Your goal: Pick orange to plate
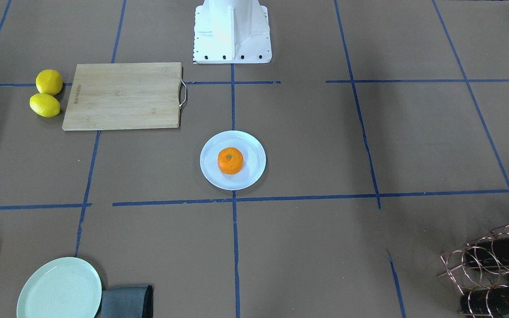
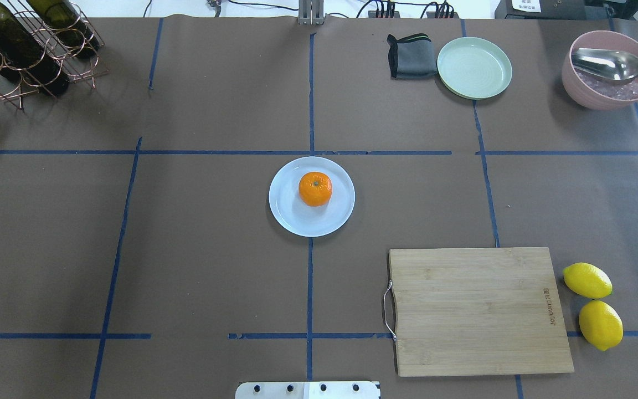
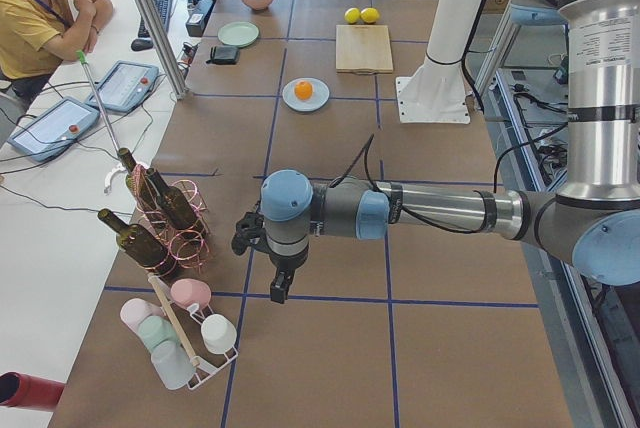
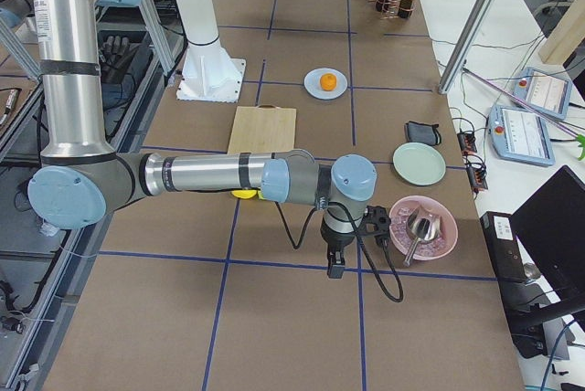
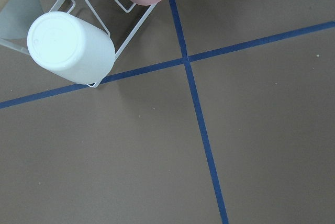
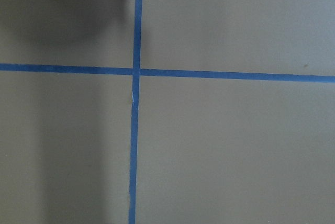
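The orange [image 2: 315,189] rests stem up on the small white plate [image 2: 297,215] at the table's centre, also seen as the orange [image 1: 230,160] on the plate [image 1: 254,171] from the front. Both arms hang far from it, one at each end of the table. My left gripper [image 3: 279,291] points down beside the cup rack, and my right gripper [image 4: 335,268] points down near the pink bowl. Each shows only in a side view, so I cannot tell whether it is open or shut. Neither wrist view shows any fingers, only brown table and blue tape, with part of the cup rack in the left one and the pink bowl's edge in the right.
A wooden cutting board [image 2: 477,310] lies near the robot base with two lemons [image 2: 593,305] beside it. A mint-green plate [image 2: 474,67], grey cloth [image 2: 410,56] and pink bowl with spoon [image 2: 610,69] stand along the far edge. A wine rack [image 2: 25,47] occupies the far left corner. A cup rack [image 5: 78,41] is near my left gripper.
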### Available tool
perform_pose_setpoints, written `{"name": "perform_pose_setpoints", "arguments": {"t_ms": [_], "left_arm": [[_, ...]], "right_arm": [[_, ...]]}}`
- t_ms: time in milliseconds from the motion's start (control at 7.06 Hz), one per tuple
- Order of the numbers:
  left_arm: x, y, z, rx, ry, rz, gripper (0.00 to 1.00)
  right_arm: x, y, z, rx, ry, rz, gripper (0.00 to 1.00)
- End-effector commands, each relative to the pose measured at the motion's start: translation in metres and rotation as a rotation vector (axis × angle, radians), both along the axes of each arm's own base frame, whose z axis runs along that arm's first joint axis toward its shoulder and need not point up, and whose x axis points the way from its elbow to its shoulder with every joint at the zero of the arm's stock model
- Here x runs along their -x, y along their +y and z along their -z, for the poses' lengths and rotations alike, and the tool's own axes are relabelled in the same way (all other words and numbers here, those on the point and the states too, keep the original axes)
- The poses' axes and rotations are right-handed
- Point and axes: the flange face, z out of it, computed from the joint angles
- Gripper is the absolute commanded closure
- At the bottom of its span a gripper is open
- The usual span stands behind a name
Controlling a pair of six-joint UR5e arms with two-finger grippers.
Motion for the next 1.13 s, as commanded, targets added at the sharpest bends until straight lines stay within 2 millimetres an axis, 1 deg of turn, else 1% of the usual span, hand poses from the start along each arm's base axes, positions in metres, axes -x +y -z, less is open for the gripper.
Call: {"name": "perform_pose_setpoints", "arguments": {"t_ms": [0, 425, 992], "left_arm": [[0.0003, 0.0022, 0.0002, -0.002, -0.001, 0.001, 0.0], [0.0003, 0.0017, 0.0099, -0.02, -0.002, 0.001, 0.0], [0.0003, 0.0016, 0.0101, -0.023, -0.002, 0.0, 0.0]], "right_arm": [[0.0006, 0.0006, -0.0012, 0.001, -0.005, -0.004, 0.0], [0.0021, 0.0031, -0.0048, 0.007, -0.005, 0.0, 0.0], [0.0044, 0.0031, -0.0064, 0.012, -0.005, 0.004, 0.0]]}}
